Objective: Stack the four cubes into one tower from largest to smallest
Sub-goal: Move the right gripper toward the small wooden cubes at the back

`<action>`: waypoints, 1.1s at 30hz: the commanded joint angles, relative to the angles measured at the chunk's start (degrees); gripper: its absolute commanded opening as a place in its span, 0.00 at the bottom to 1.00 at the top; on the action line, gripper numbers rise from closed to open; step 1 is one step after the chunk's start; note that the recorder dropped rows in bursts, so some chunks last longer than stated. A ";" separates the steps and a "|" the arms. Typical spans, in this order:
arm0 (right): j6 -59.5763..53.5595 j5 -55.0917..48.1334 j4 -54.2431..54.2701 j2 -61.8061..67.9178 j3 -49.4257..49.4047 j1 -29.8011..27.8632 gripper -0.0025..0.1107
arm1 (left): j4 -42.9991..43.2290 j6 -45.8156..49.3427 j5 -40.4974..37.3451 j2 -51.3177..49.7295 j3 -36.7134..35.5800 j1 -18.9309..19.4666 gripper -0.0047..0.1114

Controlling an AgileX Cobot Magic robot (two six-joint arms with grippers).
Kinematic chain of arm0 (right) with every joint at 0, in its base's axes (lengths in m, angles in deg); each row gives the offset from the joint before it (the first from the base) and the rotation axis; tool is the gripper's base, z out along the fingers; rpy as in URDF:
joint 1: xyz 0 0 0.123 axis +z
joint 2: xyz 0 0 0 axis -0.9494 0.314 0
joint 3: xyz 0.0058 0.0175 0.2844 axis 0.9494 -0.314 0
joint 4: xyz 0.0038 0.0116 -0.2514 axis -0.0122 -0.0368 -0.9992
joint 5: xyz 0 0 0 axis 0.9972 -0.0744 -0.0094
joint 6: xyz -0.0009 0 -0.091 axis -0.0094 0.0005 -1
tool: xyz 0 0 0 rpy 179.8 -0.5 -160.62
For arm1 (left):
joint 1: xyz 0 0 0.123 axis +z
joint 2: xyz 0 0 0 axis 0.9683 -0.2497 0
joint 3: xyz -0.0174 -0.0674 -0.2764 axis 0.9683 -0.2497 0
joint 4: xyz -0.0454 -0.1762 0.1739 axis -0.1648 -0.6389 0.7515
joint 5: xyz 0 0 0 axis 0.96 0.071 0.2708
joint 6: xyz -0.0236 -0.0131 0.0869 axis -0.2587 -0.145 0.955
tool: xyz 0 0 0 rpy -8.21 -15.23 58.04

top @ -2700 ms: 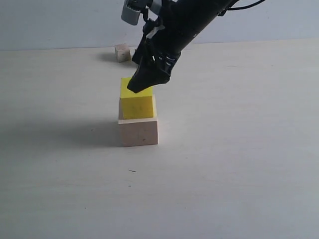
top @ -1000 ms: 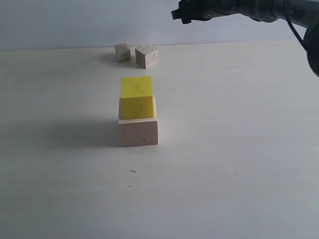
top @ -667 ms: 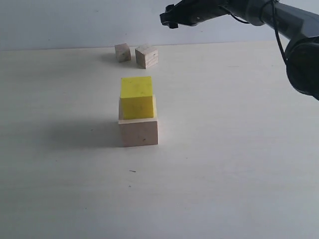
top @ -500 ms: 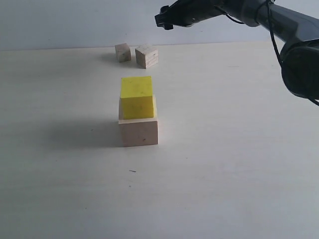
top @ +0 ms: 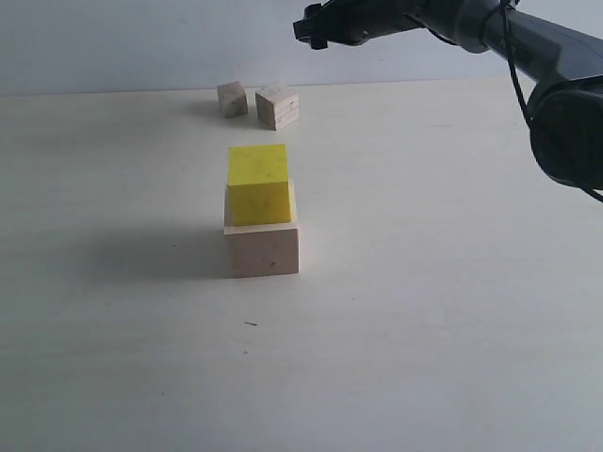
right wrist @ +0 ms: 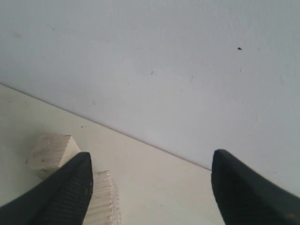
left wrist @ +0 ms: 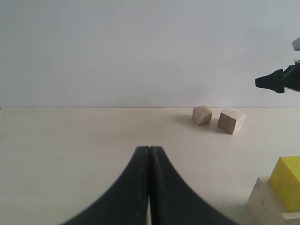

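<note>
Yellow cube [top: 257,184] atop pale wood cube [top: 262,250]

Counter [top: 424,311]: pale, faint wood grain, matte, filling the view from 6 o'clock up to the far edge.
Wall [top: 113,42]: plain grey-white, meeting the counter's far edge at 12 o'clock.
Dark mark [top: 250,324]: small short streak on the counter, toward 6 o'clock from its middle.
Speck [right wrist: 239,48]: tiny dark dot on the wall.
</note>
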 commanded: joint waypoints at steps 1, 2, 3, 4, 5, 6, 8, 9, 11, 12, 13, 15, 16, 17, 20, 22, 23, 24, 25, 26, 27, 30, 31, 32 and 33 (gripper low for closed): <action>0.24 0.72 0.20 -0.20 0.57 -0.21 0.62 | 0.23 0.26 0.63 -0.13 -0.44 -0.01 0.04; 0.24 -0.08 0.20 -0.20 0.57 -0.29 0.62 | 0.23 0.26 0.63 -0.13 -0.44 -0.01 0.04; 0.24 -1.26 0.20 -0.20 0.57 -0.29 0.62 | 0.23 0.26 0.63 -0.13 -0.44 -0.01 0.04; 0.09 -2.42 0.20 -0.20 0.57 -0.29 0.62 | 0.23 0.26 0.63 -0.13 -0.44 -0.01 0.04; -0.46 -4.13 0.20 -0.20 0.57 -0.29 0.62 | 0.23 0.26 0.63 -0.13 -0.44 -0.01 0.04; -1.19 -5.72 0.20 -0.20 0.57 -0.29 0.62 | 0.23 0.26 0.63 -0.13 -0.44 -0.01 0.04; -1.91 -7.96 0.20 -0.20 0.57 -0.29 0.62 | 0.23 0.26 0.63 -0.13 -0.44 -0.01 0.04; -1.91 -9.00 0.20 -0.20 0.57 -0.29 0.62 | 0.23 0.26 0.63 -0.13 -0.44 -0.01 0.04; -1.91 -10.36 0.20 -0.20 0.57 -0.29 0.62 | 0.23 0.26 0.63 -0.13 -0.44 -0.01 0.04; -1.91 -10.91 0.20 -0.20 0.57 -0.29 0.62 | 0.23 0.26 0.63 -0.13 -0.44 -0.01 0.04; -1.91 -11.23 0.20 -0.20 0.57 -0.29 0.62 | 0.11 0.26 0.61 -0.13 -0.44 -0.01 0.04; -1.91 -13.00 0.06 -0.20 0.57 -0.29 0.62 | 0.11 0.26 0.61 -0.13 -0.44 -0.01 0.04; -1.91 -13.78 -0.56 -0.20 0.57 -0.29 0.62 | 0.11 0.26 0.61 -0.13 -0.44 -0.01 0.04; -1.91 -14.34 -1.08 -0.20 0.57 -0.29 0.62 | 0.11 0.26 0.61 -0.13 -0.44 -0.01 0.04; -1.91 -16.41 -2.91 -0.20 0.57 -0.29 0.62 | 0.11 0.26 0.61 -0.13 -0.44 -0.01 0.04; -3.22 -18.25 -3.63 -0.20 0.57 -0.29 0.62 | -0.06 0.26 0.51 -0.13 -0.44 -0.01 0.04; -3.49 -19.14 -3.63 -0.20 0.57 -0.29 0.62 | -0.06 0.26 0.51 -0.13 -0.44 -0.01 0.04; -3.49 -19.78 -3.63 -0.20 0.57 -0.29 0.62 | -0.15 0.26 0.51 -0.13 -0.44 -0.01 0.04; -3.65 -19.84 -3.63 -0.20 0.57 -0.29 0.62 | -0.15 0.26 0.51 -0.13 -0.44 -0.01 0.04; -4.51 -19.65 -3.51 -0.20 0.57 -0.29 0.62 | -0.15 0.26 0.51 -0.13 -0.44 -0.01 0.04; -5.14 -18.85 -3.51 -0.20 0.57 -0.29 0.62 | -0.15 0.26 0.51 -0.13 -0.44 -0.01 0.04; -5.96 -15.65 -3.51 -0.20 0.57 -0.29 0.62 | -0.15 0.26 0.51 -0.13 -0.44 -0.01 0.04; -5.96 -14.78 -3.51 -0.20 0.57 -0.29 0.62 | -0.13 0.26 0.40 -0.13 -0.44 -0.01 0.04; -5.96 -14.20 -3.51 -0.20 0.57 -0.29 0.62 | -0.13 0.26 0.40 -0.13 -0.44 -0.01 0.04; -6.28 -13.78 -3.51 -0.11 0.57 -0.29 0.62 | -0.13 0.26 0.40 -0.13 -0.44 -0.01 0.04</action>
